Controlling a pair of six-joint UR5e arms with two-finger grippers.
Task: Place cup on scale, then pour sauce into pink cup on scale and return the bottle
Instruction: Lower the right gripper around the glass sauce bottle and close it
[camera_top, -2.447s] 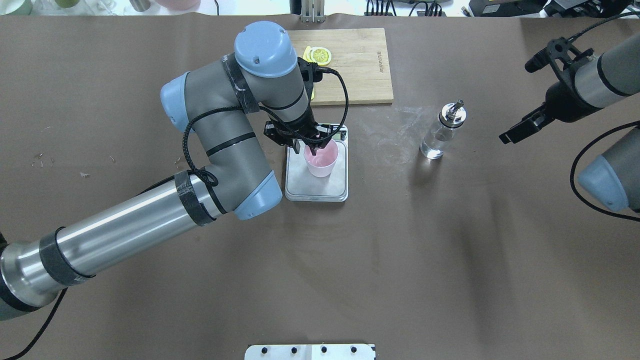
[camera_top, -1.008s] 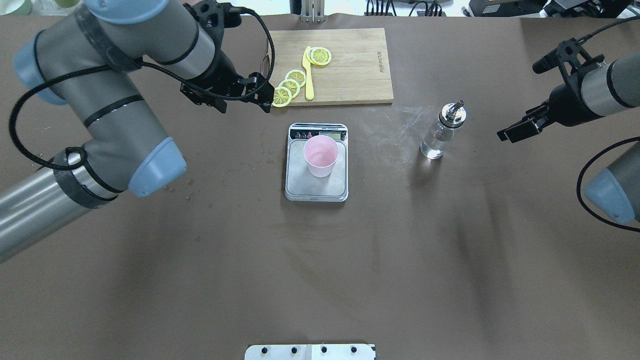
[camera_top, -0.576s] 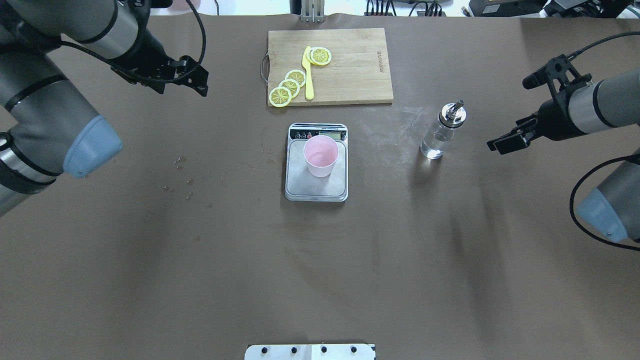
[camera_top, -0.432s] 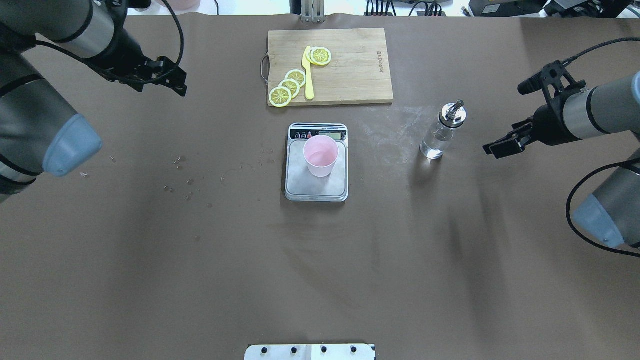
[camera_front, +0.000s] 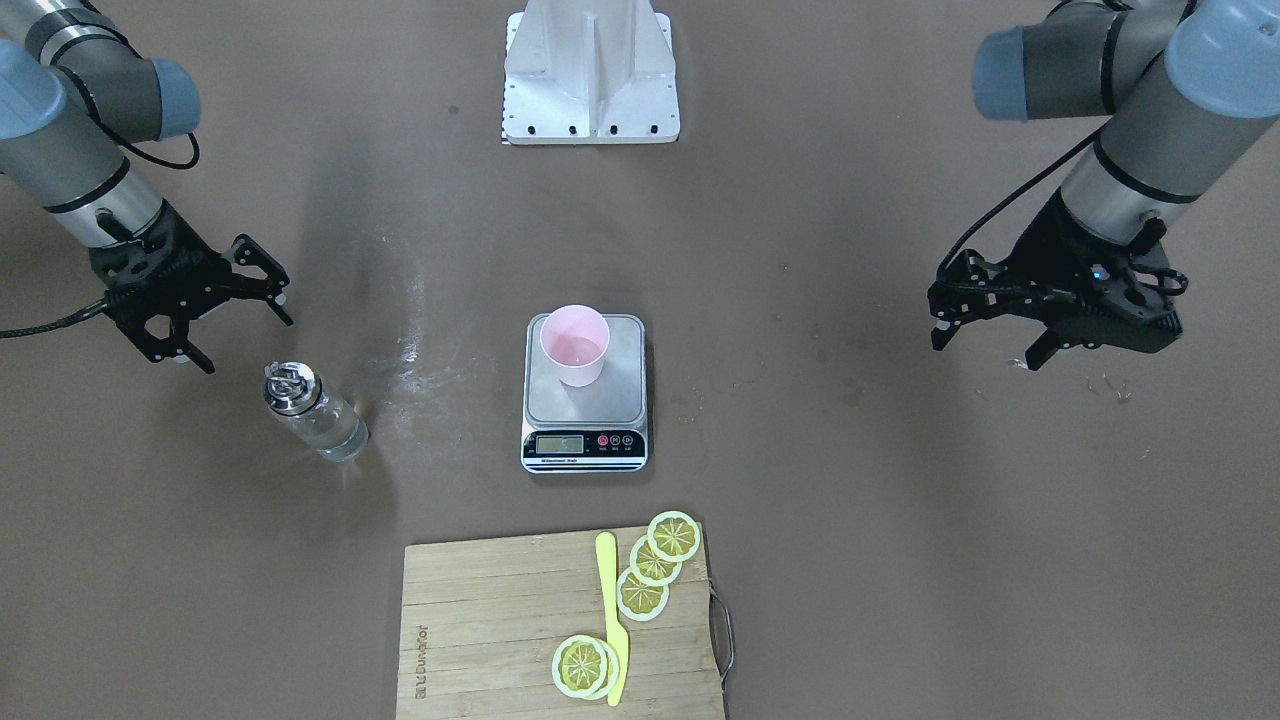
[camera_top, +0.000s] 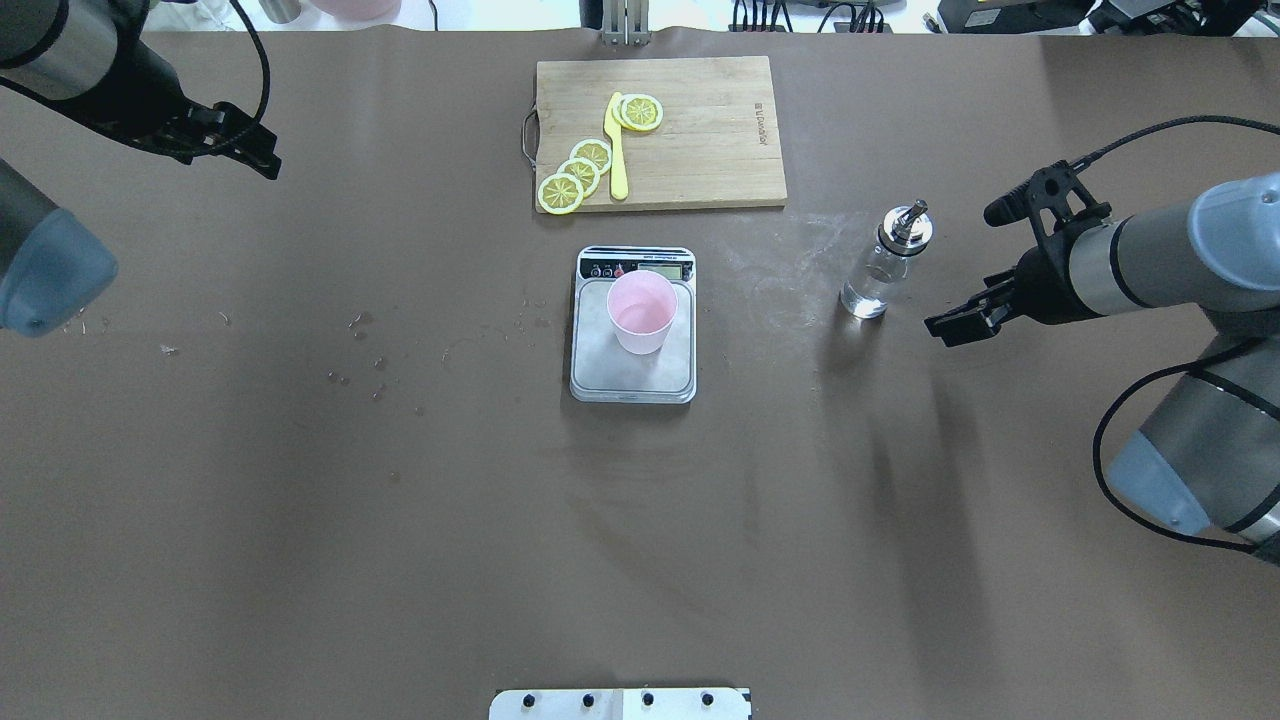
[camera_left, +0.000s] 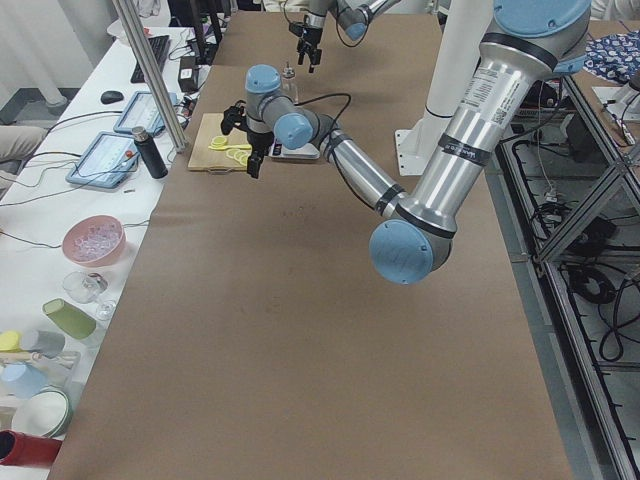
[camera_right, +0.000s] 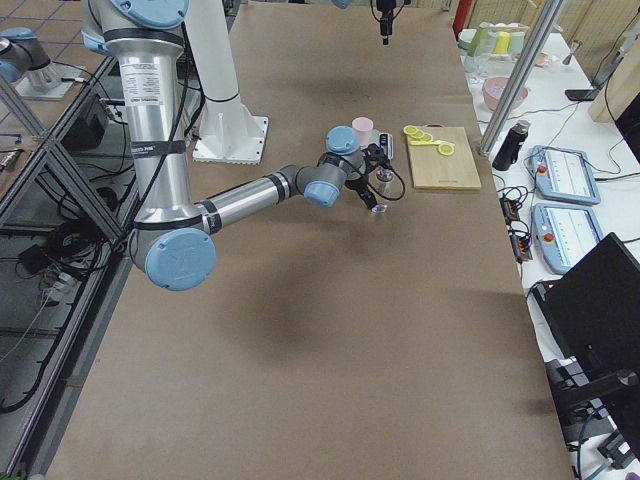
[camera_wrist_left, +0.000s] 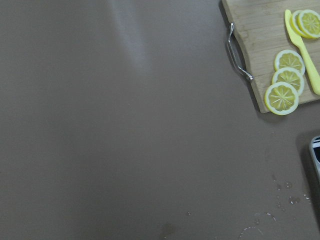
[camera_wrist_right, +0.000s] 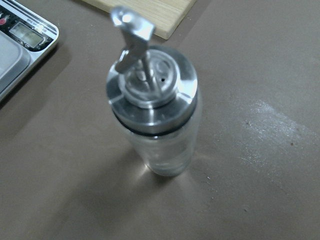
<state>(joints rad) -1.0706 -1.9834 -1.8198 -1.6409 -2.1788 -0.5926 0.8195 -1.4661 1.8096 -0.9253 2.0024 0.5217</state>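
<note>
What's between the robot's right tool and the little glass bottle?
Nothing, just bare brown table separates the open right tool from the glass bottle; the overhead view shows it.

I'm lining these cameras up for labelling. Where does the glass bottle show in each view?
Front-facing: bottle left of centre, standing left of the scale.
Overhead: bottle right of centre, right of the scale.
Exterior left: bottle tiny, near the top, at the far end.
Exterior right: bottle small, just above mid-frame.
Left wrist: not in view.
Right wrist: bottle fills the centre, seen from above.
Shared landmark: the scale.
</note>
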